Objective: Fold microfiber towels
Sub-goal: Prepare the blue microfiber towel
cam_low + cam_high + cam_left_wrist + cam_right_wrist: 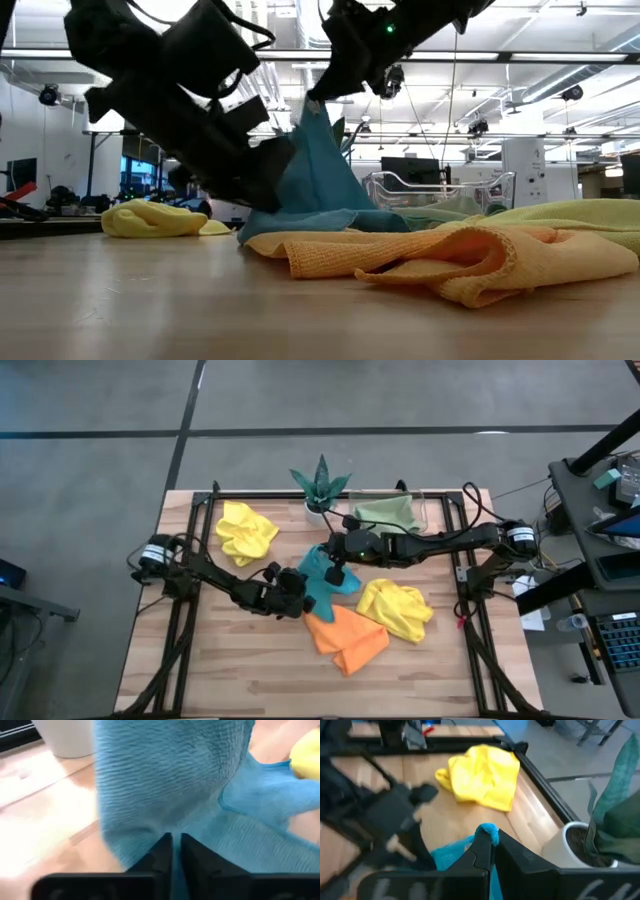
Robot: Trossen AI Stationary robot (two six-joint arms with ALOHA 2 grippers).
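Observation:
The sky blue towel (322, 572) stands as a tent at the table's middle, its peak (318, 112) raised and its lower part on the wood. My right gripper (489, 840) is shut on that peak. My left gripper (176, 846) is low at the towel's near-left side, shut on it. An orange towel (345, 637) and a yellow towel (396, 608) lie bunched near the blue one, its edge partly over the orange one. A second yellow towel (246, 530) lies at the far left. A green towel (388, 514) rests in the clear tray. My left gripper pinches the blue towel's lower part (165, 827) between its two fingers, slanting down from the table's left. Edge or fold, I cannot tell. The cloth there hangs just above the wood. My right gripper pinches a small bunch of the towel's top (487, 830) at its fingertips, coming from the table's right. The cloth hangs below the fingers and spreads onto the table (330, 220).
A potted plant (320, 485) in a white pot stands just beyond the blue towel. The clear tray (425, 510) sits at the far right. A black frame (200, 520) runs around the table top. Bare wood lies along the near edge.

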